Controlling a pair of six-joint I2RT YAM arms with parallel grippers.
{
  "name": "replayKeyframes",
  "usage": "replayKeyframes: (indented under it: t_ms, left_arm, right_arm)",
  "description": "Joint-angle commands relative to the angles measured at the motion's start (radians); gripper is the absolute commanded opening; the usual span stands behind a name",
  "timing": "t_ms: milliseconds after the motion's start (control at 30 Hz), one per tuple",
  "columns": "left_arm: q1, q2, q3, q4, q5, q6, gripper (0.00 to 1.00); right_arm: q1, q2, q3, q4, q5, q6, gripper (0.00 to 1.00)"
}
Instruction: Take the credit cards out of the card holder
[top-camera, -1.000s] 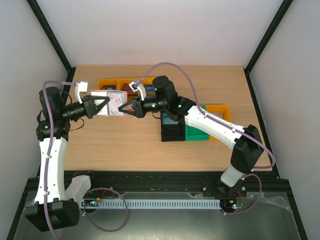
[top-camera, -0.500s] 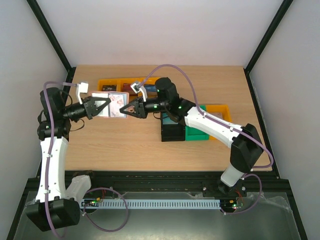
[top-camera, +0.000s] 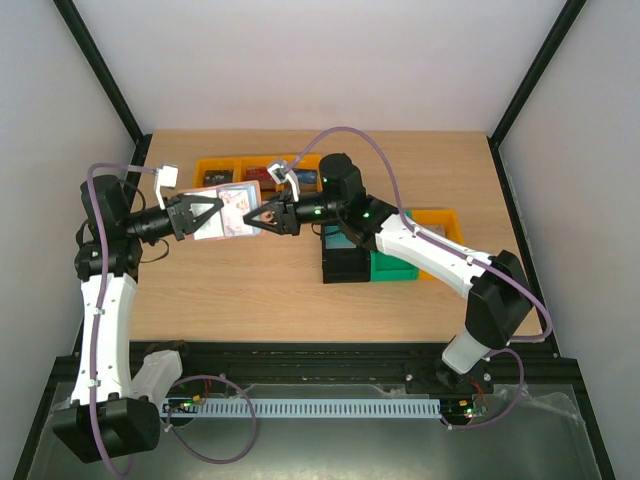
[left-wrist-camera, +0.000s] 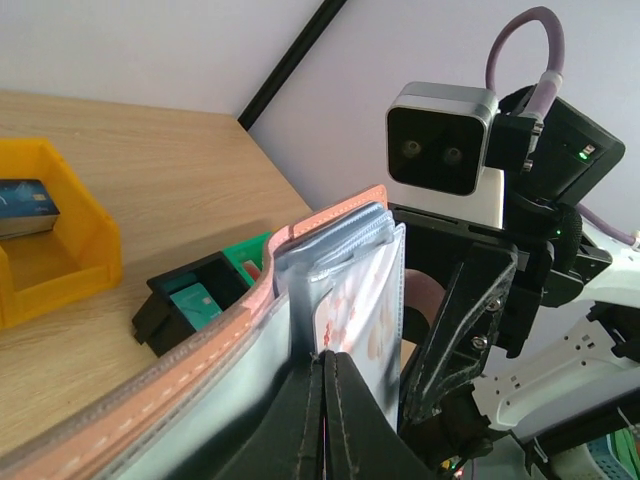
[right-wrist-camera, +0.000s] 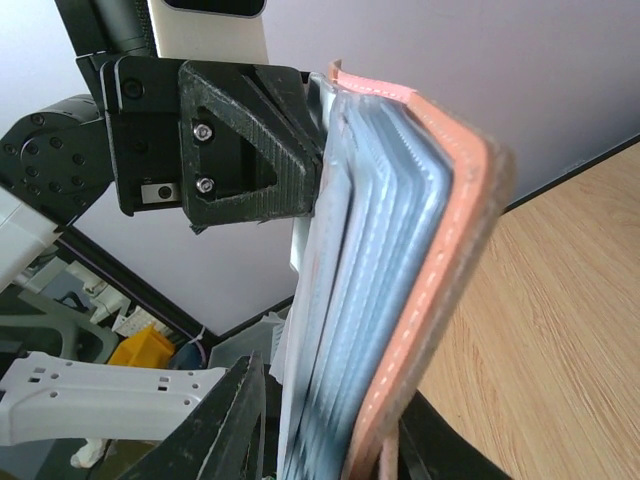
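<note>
The card holder (top-camera: 232, 211) is held in the air between both arms, fanned open, with a pinkish-brown cover and pale blue sleeves. My left gripper (top-camera: 207, 215) is shut on one inner sleeve of it, shown in the left wrist view (left-wrist-camera: 325, 365). A white card with reddish marks (left-wrist-camera: 365, 320) sits in that sleeve. My right gripper (top-camera: 263, 215) is open, and its fingers straddle the holder's other edge (right-wrist-camera: 440, 250). One finger (right-wrist-camera: 238, 410) stands slightly off the sleeves. A teal card (left-wrist-camera: 195, 300) lies in the black bin.
A yellow bin (top-camera: 215, 166) with cards stands at the back, behind the holder. A black bin (top-camera: 345, 265), a green bin (top-camera: 392, 268) and another yellow bin (top-camera: 442, 220) stand under the right arm. Black frame posts border the table.
The holder has tilted and shifted slightly right. The right gripper has opened, so the holder's edge now lies between its fingers. The left gripper keeps its grip.
</note>
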Motion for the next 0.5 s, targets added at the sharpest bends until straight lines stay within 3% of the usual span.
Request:
replayKeyframes:
  t_ms: [0,167,467]
  left_arm:
    - [0.006,-0.004,0.001,-0.016,0.034,0.015,0.02]
    - [0.006,-0.007,0.028,-0.105,0.054,0.116,0.02]
    - [0.003,-0.010,0.038,-0.139,0.025,0.155,0.02]
  right_arm:
    - [-0.006,-0.050,0.002,0.060,-0.024,-0.016,0.27]
    - [-0.015,-0.049,0.003,0.020,0.007,-0.039,0.24]
    - [-0.027,-0.063,0.002,-0.005,0.003,-0.059,0.02]
